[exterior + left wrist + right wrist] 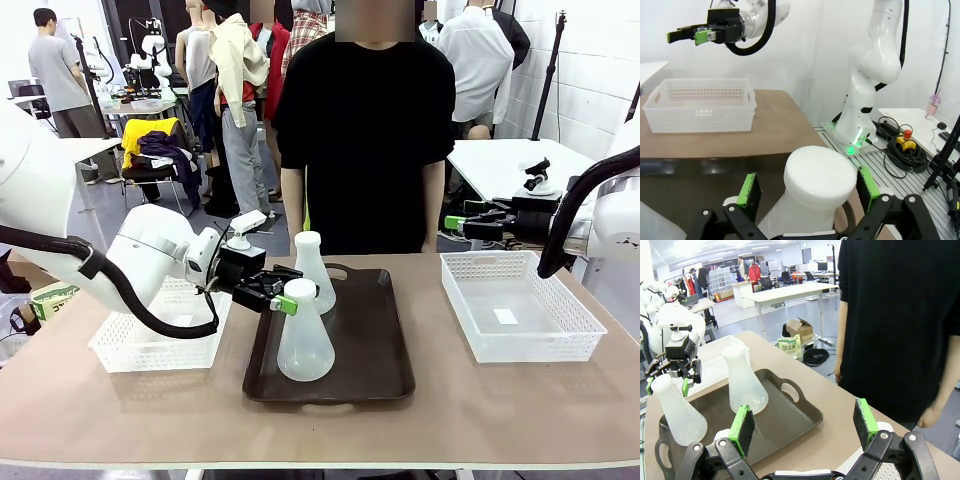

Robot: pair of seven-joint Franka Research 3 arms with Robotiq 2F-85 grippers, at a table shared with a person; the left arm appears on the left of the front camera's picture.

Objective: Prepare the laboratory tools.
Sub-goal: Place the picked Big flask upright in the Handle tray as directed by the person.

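We are holding our left gripper (283,298) spread around the neck of the near Erlenmeyer flask (304,340), pads beside it, not pinching. Both flasks are standing on the dark brown tray (380,345), the far flask (313,270) just beyond our fingers, so the placing looks done. Our right gripper (455,222) is hanging spread, empty, above the right mesh basket (520,318). The person (365,120) is waiting behind.

Near flask's (812,195) base in full view
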